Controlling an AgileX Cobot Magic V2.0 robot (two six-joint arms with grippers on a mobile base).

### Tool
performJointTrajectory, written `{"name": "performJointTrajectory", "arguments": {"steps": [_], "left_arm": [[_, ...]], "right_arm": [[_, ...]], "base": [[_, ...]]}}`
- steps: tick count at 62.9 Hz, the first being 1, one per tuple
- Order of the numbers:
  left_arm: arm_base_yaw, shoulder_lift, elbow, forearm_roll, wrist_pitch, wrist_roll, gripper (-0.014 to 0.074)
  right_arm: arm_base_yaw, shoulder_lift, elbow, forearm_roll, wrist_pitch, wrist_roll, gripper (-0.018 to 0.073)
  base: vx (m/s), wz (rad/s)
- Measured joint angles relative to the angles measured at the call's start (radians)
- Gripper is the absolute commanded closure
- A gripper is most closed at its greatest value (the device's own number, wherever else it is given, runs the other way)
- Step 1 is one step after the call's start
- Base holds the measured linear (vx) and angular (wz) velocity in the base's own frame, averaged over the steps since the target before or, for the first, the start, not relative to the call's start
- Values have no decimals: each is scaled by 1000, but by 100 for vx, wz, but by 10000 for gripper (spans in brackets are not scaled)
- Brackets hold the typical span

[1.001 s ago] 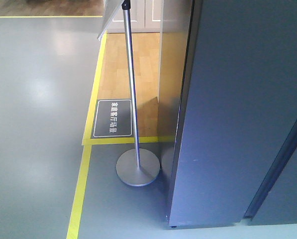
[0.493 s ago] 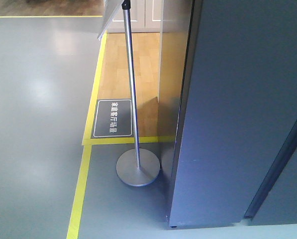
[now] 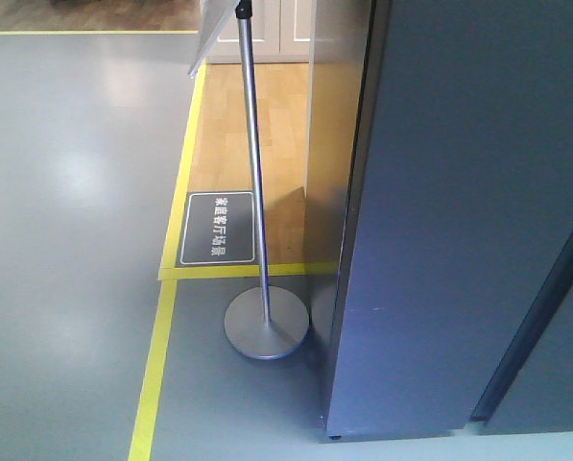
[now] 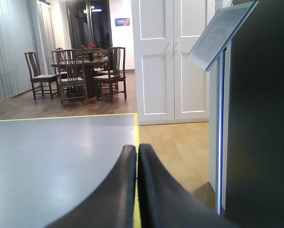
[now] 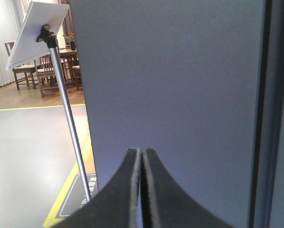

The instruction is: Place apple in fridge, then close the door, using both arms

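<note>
Presently, door [image 5: 175, 80]: tall, stiff, probably heavy; push its flat face with your right gripper [image 5: 142, 154], closed empty like left gripper [image 4: 137, 149].

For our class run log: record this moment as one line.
left gripper: shut, empty | right gripper: shut, empty, facing fridge | apple: not seen

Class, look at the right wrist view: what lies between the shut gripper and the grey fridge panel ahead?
Nothing: the right gripper faces the fridge across a bare stretch.
</note>
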Motion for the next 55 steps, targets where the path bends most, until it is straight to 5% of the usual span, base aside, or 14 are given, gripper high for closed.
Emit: {"name": "performJointTrajectory", "arguments": {"steps": [55], "left_arm": [[0,0,0,0,0,0,603]], "right_arm": [[21,0,0,8,0,-23,563]], "base": [[0,0]]}}
